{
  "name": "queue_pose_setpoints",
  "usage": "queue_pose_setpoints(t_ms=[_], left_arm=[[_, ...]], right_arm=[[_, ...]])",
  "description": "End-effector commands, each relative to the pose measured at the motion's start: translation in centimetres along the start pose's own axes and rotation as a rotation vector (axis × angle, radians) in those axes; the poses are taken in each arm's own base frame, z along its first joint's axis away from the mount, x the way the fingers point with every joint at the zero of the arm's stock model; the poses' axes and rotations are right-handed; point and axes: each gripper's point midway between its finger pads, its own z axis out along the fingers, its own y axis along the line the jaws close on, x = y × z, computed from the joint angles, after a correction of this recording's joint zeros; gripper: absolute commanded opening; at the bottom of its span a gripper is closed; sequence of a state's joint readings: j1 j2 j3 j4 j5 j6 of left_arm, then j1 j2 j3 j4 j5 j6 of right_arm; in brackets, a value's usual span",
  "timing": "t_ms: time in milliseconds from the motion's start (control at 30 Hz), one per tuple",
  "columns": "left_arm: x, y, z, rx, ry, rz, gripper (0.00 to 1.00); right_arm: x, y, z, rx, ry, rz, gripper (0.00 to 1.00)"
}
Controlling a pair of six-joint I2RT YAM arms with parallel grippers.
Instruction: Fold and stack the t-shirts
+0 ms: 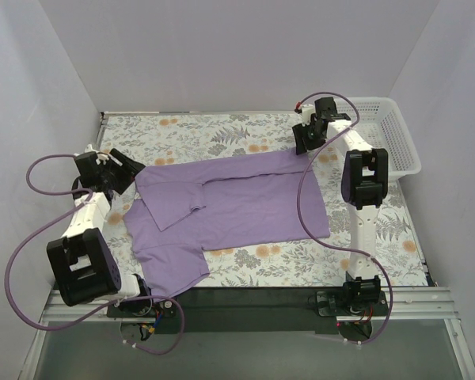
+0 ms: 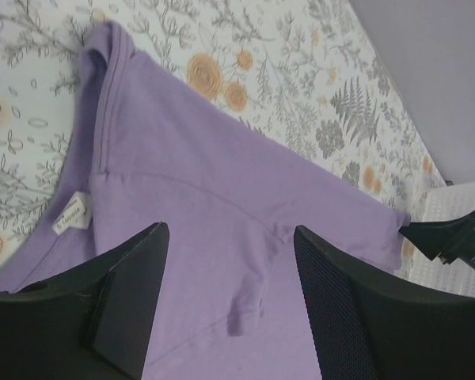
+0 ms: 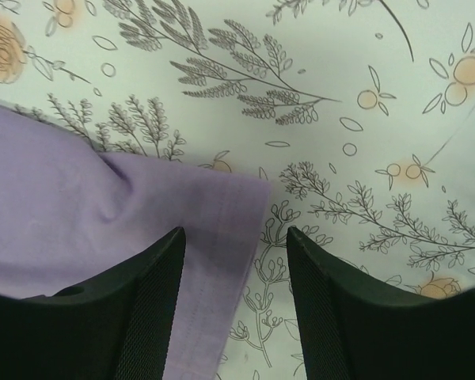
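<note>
Lavender t-shirt [image 1: 245, 206] lies part-folded in the middle of the bench [image 1: 222, 131]. Left gripper [image 1: 115, 170] by the left edge and right gripper [image 1: 309, 136] toward the far right corner both gape, released. A shallow pinch could let the fabric slip.
</note>
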State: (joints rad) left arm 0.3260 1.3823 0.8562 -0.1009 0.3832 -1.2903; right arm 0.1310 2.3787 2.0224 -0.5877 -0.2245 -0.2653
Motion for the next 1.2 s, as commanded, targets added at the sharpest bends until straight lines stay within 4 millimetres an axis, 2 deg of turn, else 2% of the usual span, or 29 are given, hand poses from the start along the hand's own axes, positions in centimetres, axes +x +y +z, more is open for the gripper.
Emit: queue_pose_setpoints(t_ms=[0, 167, 267, 300, 367, 400, 467, 500, 533, 700, 733, 867, 967, 1033, 1067, 1100, 1133, 1167], left_arm=[[1.2, -0.7, -1.1, 0.055, 0.011, 0.018, 0.63], [2.1, -0.3, -1.5, 0.058, 0.024, 0.028, 0.63], [2.5, 0.1, -1.5, 0.047, 0.028, 0.033, 0.63], [2.5, 0.1, -1.5, 0.048, 0.027, 0.033, 0.63], [2.6, 0.1, -1.6, 0.047, 0.028, 0.036, 0.63], [2.5, 0.2, -1.6, 0.044, 0.023, 0.036, 0.63], [2.5, 0.2, -1.7, 0.043, 0.019, 0.043, 0.63], [2.4, 0.2, -1.7, 0.039, 0.016, 0.043, 0.63], [2.4, 0.2, -1.7, 0.038, 0.014, 0.045, 0.63], [2.6, 0.5, -1.4, 0.031, 0.024, 0.04, 0.63], [2.6, 0.5, -1.4, 0.032, 0.027, 0.039, 0.63], [2.8, 0.7, -1.1, 0.031, 0.04, 0.034, 0.63], [2.7, 0.6, -1.2, 0.031, 0.031, 0.034, 0.63], [2.7, 0.7, -1.3, 0.031, 0.031, 0.027, 0.63], [2.8, 0.6, -1.3, 0.034, 0.032, 0.029, 0.63], [2.9, 0.4, -1.4, 0.041, 0.036, 0.025, 0.63], [3.1, 0.4, -1.5, 0.044, 0.04, 0.015, 0.63], [3.3, 0.1, -1.7, 0.061, 0.045, 0.013, 0.63]], right_arm=[[0.9, -1.2, 0.8, 0.054, 0.016, 0.005, 0.61], [2.2, -1.1, 1.6, 0.041, 0.045, 0.012, 0.57], [2.1, 0.0, 1.5, -0.031, 0.029, 0.019, 0.47], [2.0, 0.3, 1.5, -0.05, 0.025, 0.021, 0.41], [1.6, 0.8, 1.5, -0.086, 0.01, 0.029, 0.35], [1.5, 1.0, 1.5, -0.093, 0.006, 0.03, 0.27], [1.2, 1.0, 1.7, -0.1, -0.001, 0.036, 0.17], [0.7, 0.6, 1.6, -0.089, -0.012, 0.038, 0.05], [0.8, 0.4, 1.9, -0.084, -0.009, 0.042, 0.01], [-1.2, -2.6, 2.0, 0.037, -0.042, 0.032, 0.01], [-2.3, -3.3, 2.0, 0.064, -0.064, 0.021, 0.01], [-4.5, -6.2, 1.8, 0.204, -0.113, 0.005, 0.01], [-4.7, -7.5, 1.6, 0.274, -0.116, -0.014, 0.01], [-4.9, -7.7, 1.2, 0.279, -0.123, -0.038, 0.03], [-4.4, -7.0, 1.5, 0.253, -0.113, -0.047, 0.14], [-4.3, -6.6, 1.4, 0.235, -0.112, -0.058, 0.37], [-4.8, -5.8, 0.6, 0.198, -0.126, -0.095, 0.46], [-4.0, -4.9, 0.7, 0.173, -0.11, -0.111, 0.57]])
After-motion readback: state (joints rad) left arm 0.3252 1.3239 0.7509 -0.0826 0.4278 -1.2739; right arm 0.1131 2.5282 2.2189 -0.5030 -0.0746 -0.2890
